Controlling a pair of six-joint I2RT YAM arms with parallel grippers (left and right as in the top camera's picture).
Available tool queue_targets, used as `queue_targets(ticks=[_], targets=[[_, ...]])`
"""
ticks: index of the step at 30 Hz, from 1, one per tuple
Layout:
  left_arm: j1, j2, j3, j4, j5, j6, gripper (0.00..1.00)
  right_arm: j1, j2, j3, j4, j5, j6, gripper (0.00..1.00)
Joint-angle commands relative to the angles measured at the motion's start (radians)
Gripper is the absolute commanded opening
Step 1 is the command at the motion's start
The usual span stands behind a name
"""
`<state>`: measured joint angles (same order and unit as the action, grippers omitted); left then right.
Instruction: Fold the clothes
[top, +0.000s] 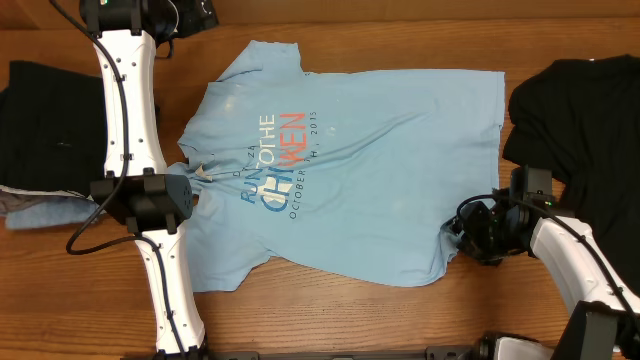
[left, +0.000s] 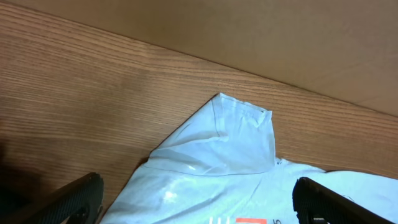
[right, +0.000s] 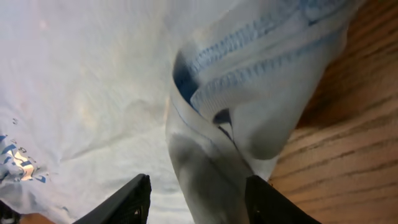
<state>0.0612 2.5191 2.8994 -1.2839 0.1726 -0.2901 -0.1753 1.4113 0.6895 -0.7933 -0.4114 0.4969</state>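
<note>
Pincer (top: 190, 195) on my left gapes empty high off the 10 to 11 o'clock corner of the shirt (top: 350, 150), which lies spread mid-tabletop (top: 400, 40). Right pincer (top: 462, 230) straddles its bunched 4 o'clock hem; I can't tell if it grips. First fold's grasp, I judge: next needs firm pinches.

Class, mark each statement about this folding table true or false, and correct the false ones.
1. The sky-blue T-shirt lies spread out with its print facing up. True.
2. The left pincer is shut on a sleeve. False: its jaws stand wide open and hold nothing.
3. The right pincer is at the collar. False: it is at a hem corner, with bunched fabric between its fingers.
4. A black garment lies on the table beyond the T-shirt's hem side. True.
</note>
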Motion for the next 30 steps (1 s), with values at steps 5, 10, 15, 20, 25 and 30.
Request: queue_targets(ticks=[5,10,15,20,25,30], targets=[[0.004,-0.013,0.014,0.002,0.011,-0.017,1.00,-0.002,-0.003,0.025,-0.067,0.056,0.001,0.54],[0.004,-0.013,0.014,0.002,0.011,-0.017,1.00,0.003,-0.003,0.020,-0.076,-0.023,-0.010,0.54],[0.004,-0.013,0.014,0.002,0.011,-0.017,1.00,0.007,-0.003,0.020,-0.011,-0.239,-0.086,0.54],[0.004,-0.013,0.014,0.002,0.011,-0.017,1.00,0.011,-0.003,0.021,0.057,-0.372,-0.191,0.53],[0.004,-0.013,0.014,0.002,0.011,-0.017,1.00,0.007,-0.003,0.026,0.023,-0.303,-0.220,0.53],[0.004,-0.013,0.014,0.002,0.011,-0.017,1.00,-0.010,-0.003,0.026,-0.050,-0.120,-0.146,0.50]])
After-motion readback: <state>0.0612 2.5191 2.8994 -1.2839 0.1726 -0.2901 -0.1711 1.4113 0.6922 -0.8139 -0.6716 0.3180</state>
